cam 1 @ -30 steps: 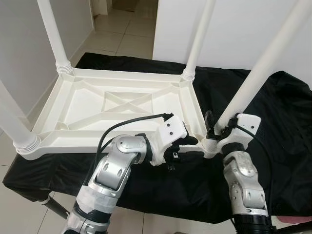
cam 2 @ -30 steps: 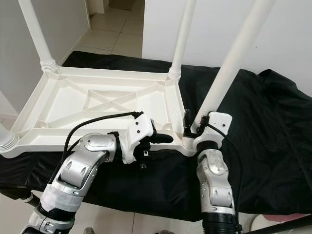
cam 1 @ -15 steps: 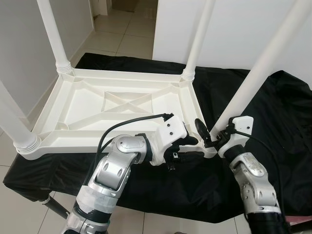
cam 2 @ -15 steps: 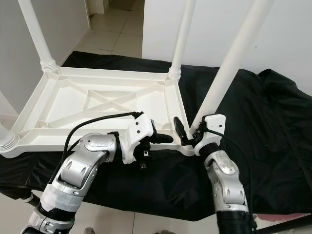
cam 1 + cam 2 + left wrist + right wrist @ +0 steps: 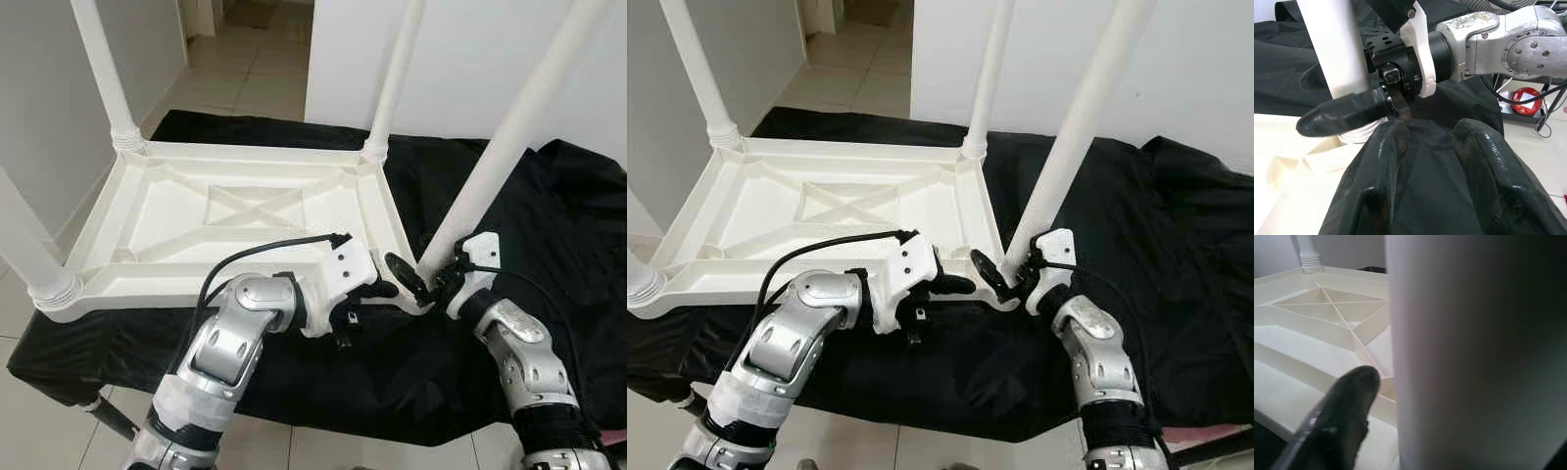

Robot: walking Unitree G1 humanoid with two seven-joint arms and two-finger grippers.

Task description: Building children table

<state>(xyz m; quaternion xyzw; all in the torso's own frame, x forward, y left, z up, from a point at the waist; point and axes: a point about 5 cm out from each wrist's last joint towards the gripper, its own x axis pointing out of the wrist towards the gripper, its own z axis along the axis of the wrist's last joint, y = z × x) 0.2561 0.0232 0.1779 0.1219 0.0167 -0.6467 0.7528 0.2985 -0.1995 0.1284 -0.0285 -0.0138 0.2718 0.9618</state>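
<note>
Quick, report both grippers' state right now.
Left gripper: open, holding nothing, fingers at the upturned white table's near edge.
Right gripper: open around the base of the near right table leg, not clamped.

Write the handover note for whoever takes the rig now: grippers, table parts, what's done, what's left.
Right gripper: open, fingers on either side of the base of the near right leg, not clamped.
Left gripper: open at the near rim of the tabletop, just left of that leg's corner socket, gripping nothing.
The white tabletop lies upside down on the black cloth. All four legs stand in their corner sockets, the near right one leaning.
Done: legs placed.
Left: probably seat or tighten the near right leg; I cannot tell if it is fully home. Then turn the table upright.
</note>
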